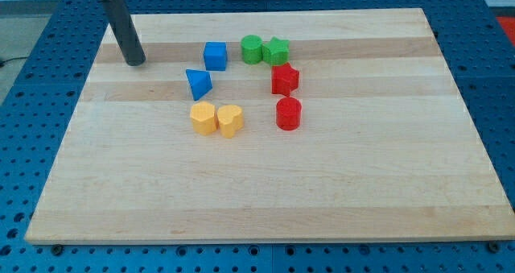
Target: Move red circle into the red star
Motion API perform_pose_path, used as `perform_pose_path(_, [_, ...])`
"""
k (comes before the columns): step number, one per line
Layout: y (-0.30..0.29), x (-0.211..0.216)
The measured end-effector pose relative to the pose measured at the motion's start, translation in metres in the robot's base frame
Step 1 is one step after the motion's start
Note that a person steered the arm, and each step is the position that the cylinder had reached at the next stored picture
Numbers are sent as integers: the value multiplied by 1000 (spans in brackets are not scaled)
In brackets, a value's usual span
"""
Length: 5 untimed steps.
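Note:
The red circle (288,113) is a short red cylinder near the board's middle. The red star (284,79) sits just above it, with a small gap between them. My tip (134,62) rests on the board at the upper left, far to the left of both red blocks. The dark rod rises from it toward the view's top left. The tip touches no block.
A blue cube (215,55) and a blue triangle (198,83) lie between my tip and the red blocks. A green circle (252,49) and a green star (276,51) sit above the red star. Two yellow blocks (203,118) (230,121) lie left of the red circle. The wooden board (362,184) sits on a blue perforated table.

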<state>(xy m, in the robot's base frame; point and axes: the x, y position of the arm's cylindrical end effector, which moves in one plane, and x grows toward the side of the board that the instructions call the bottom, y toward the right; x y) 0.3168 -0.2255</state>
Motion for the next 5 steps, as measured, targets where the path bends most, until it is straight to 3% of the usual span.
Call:
perform_pose_path(2, [11, -1])
perform_pose_path(3, [24, 19])
perform_pose_path(5, [-27, 104])
